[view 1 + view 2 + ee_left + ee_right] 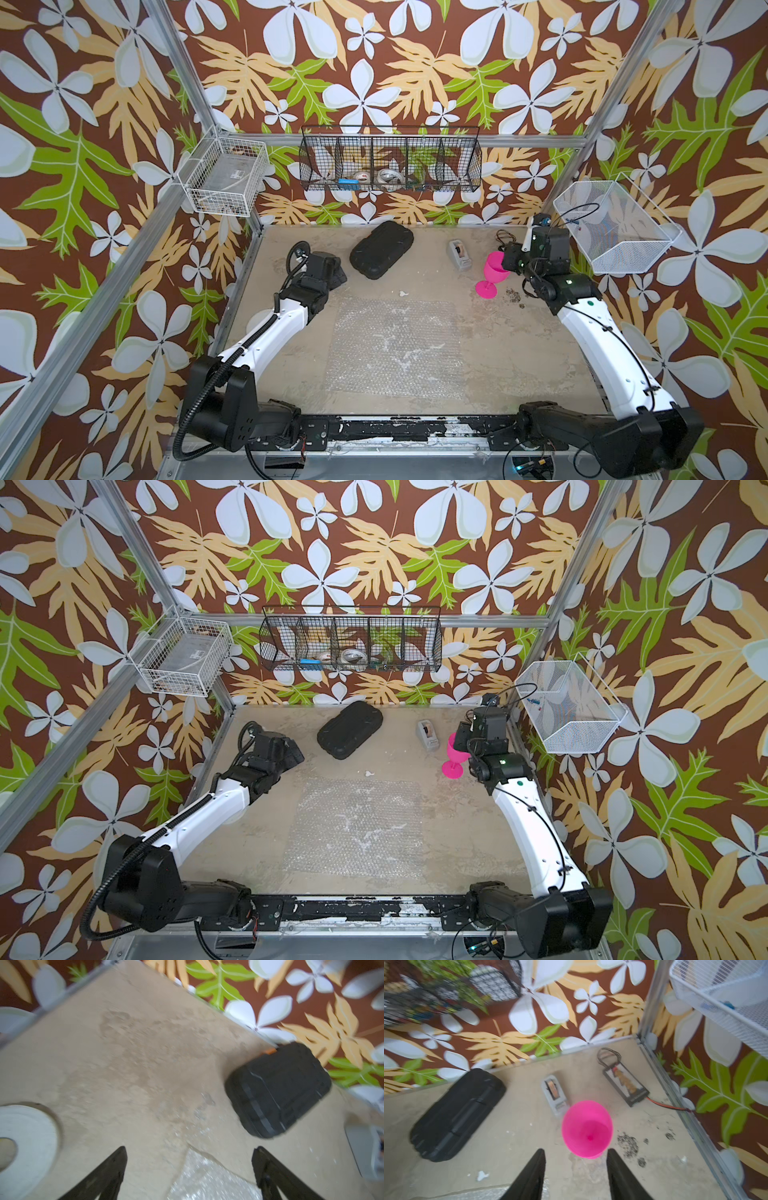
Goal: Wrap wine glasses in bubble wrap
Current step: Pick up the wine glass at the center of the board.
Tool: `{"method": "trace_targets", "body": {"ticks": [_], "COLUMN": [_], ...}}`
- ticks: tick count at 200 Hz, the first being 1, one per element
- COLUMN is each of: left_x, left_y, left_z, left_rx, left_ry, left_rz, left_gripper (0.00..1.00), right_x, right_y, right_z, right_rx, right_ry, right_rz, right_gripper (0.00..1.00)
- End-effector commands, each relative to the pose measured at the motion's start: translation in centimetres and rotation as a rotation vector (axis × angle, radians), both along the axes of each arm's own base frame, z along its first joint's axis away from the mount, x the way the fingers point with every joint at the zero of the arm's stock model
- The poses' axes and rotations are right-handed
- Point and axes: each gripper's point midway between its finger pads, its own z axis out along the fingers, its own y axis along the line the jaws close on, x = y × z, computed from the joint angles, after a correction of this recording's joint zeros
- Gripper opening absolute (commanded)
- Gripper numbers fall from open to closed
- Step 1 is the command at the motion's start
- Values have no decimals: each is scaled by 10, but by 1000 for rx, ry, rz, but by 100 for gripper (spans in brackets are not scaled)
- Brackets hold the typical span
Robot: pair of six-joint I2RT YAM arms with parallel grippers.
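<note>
On the bench point(519, 365), largest first. The bubble wrap point(395, 349) lies flat at mid-bench toward the front, between the two arms, with nothing on it. The left wrist view catches only one corner of the bubble wrap point(207, 1178).

The black case point(381, 249) lies skewed near the back wall, well apart from the bubble wrap. Both wrist views show it too.

The pink goblet point(492, 270) stands upright at back right, off the bubble wrap and just beside the grey tape dispenser point(460, 254).

Right end effector point(576, 1150): its wrist view shows the fingers apart and the goblet cup just past the tips. There's a clear gap on one side; contact on the other side can't be told. Nothing is gripped. In both top views the wrist body overlaps the cup, so the jaws are hidden there.

Left end effector point(190, 1148): open wide, nothing between the fingers, near the bubble wrap's corner and the case.

The white tape roll point(20, 1136) shows clearly only in the left wrist view, since the left arm lies across that patch from above. The small black wired box point(625, 1082) in the back right corner reads clearly only from the right wrist. Top views give just its wires behind the arm.

Dark crumbs point(629, 1145) lie beside the goblet.
</note>
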Motion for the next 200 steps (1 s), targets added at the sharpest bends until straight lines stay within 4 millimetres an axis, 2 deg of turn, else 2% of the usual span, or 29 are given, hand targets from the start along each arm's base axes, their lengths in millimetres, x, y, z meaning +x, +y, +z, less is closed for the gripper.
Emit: {"method": "trace_targets", "body": {"ticks": [1, 33, 89, 117, 168, 200], "left_x": [-19, -31, -53, -55, -59, -60], "left_y": [-30, -45, -42, -47, -55, -68], "left_z": [-16, -21, -10, -5, 3, 10], "left_rx": [26, 37, 53, 55, 15, 26], "left_ry": [91, 118, 97, 84, 59, 44], "left_rz": [-108, -184, -238, -261, -285, -345], "left_gripper": [95, 95, 94, 93, 91, 90], "right_x": [-4, 13, 19, 24, 41, 46], "right_y": [-6, -2, -24, -32, -28, -27], "right_z": [-26, -38, -69, -82, -101, -112], "right_rx": [-24, -25, -98, -86, -38, -25], "right_ry": [150, 206, 301, 317, 339, 363], "right_rz": [36, 70, 17, 5, 32, 37], "right_gripper": [46, 46, 46, 46, 46, 38]}}
